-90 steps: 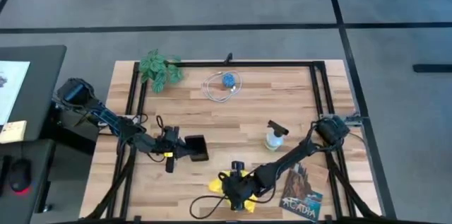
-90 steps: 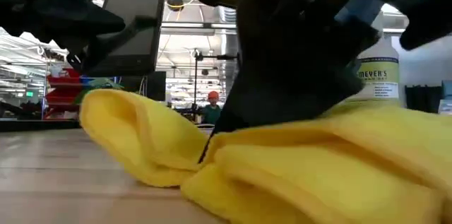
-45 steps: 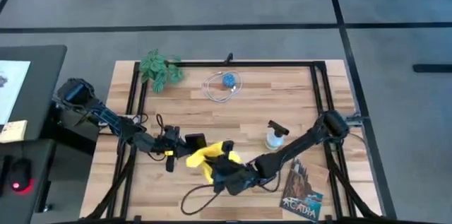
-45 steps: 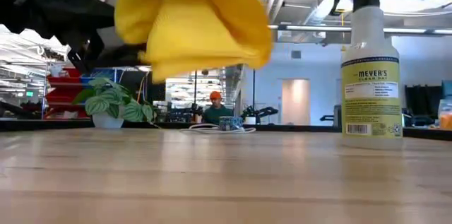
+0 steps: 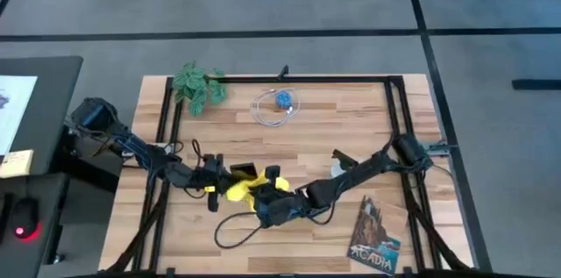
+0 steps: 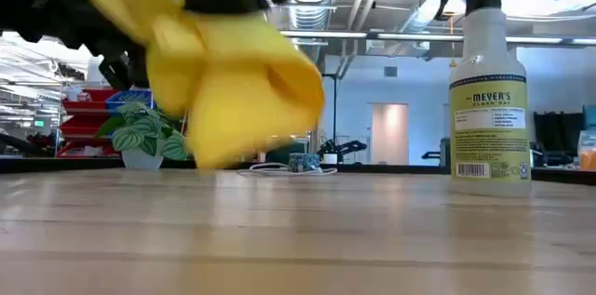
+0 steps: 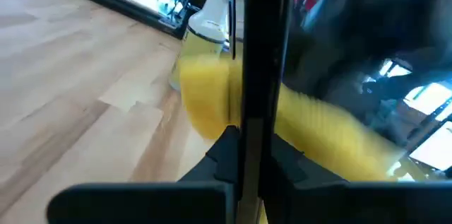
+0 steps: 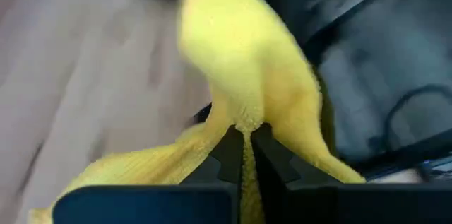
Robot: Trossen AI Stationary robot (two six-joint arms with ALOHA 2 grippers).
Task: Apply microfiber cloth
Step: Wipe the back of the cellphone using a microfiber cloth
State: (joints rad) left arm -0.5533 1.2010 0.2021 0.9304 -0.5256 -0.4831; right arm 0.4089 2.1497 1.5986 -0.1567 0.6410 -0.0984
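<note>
right claw [image 5: 267, 205]: pinching the microfiber cloth [image 5: 244, 187], which is hanging above the worktop [image 5: 289, 146] | cloth: bunching at the claw's left side, touching the black phone [image 7: 260, 75] | left claw [image 5: 221, 185]: pinching the phone on its edge, just left of the cloth | spray bottle [image 6: 488, 81]: standing at the right

The right tool [image 5: 270, 201] is stretched far across toward the left arm, and its two dark fingers are closed tight on the soft bright yellow cloth [image 5: 241, 190]. The left tool [image 5: 230, 177] is held just beside it, clamped on a thin black phone [image 7: 258, 75].
</note>
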